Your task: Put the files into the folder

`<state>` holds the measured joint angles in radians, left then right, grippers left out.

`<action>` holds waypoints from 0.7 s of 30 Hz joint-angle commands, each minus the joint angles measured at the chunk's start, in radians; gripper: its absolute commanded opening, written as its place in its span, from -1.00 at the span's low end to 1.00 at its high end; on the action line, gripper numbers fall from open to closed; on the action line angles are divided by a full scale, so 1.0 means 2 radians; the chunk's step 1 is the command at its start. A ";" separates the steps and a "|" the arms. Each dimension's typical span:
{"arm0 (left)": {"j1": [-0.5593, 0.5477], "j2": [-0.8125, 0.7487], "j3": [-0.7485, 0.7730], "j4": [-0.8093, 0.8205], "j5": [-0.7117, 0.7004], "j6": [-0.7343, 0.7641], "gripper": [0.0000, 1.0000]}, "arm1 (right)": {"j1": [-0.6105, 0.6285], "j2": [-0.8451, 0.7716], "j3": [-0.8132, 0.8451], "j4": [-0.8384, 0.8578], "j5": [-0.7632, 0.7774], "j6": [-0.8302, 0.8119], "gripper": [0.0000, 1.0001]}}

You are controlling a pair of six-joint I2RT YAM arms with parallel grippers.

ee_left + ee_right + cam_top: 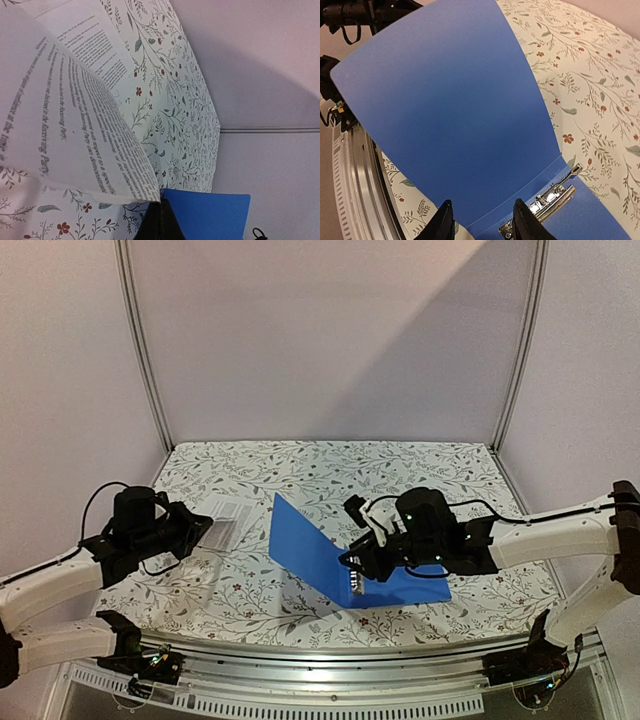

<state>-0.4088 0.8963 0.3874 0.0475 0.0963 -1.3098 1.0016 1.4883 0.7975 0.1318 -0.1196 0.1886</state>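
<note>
Right wrist: blue folder (450, 110) (cover upright); right fingers (442, 225) spread, left fingers (159, 222) pinch files (75, 135).

counter (330, 465): white cloth, floral vine print | walls (330, 330): plain pale lilac panels far, left, right | posts (146, 350): slim metal, far corners | light: slanting shadow across far wall | near edge: ribbed metal rail (330, 695)

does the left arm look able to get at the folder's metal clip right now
Probably not straight on: the folder's raised cover stands between the left arm's fingers and the metal clip, so it would likely have to come over the cover's top edge.
</note>
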 commanded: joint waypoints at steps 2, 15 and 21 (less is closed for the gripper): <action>-0.003 -0.048 0.026 -0.153 0.003 0.034 -1.00 | 0.003 -0.034 0.017 0.024 -0.022 -0.092 -0.18; -0.005 -0.130 0.137 -0.342 0.065 0.065 -1.00 | 0.124 0.093 0.217 -0.036 0.038 -0.249 -0.05; -0.005 -0.096 0.247 -0.378 0.067 0.100 -1.00 | 0.135 0.123 0.248 -0.007 0.019 -0.224 -0.02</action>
<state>-0.4095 0.6598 0.7692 -0.6250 0.2039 -1.1763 1.2713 1.7153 1.2659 0.1211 -0.0914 -0.2649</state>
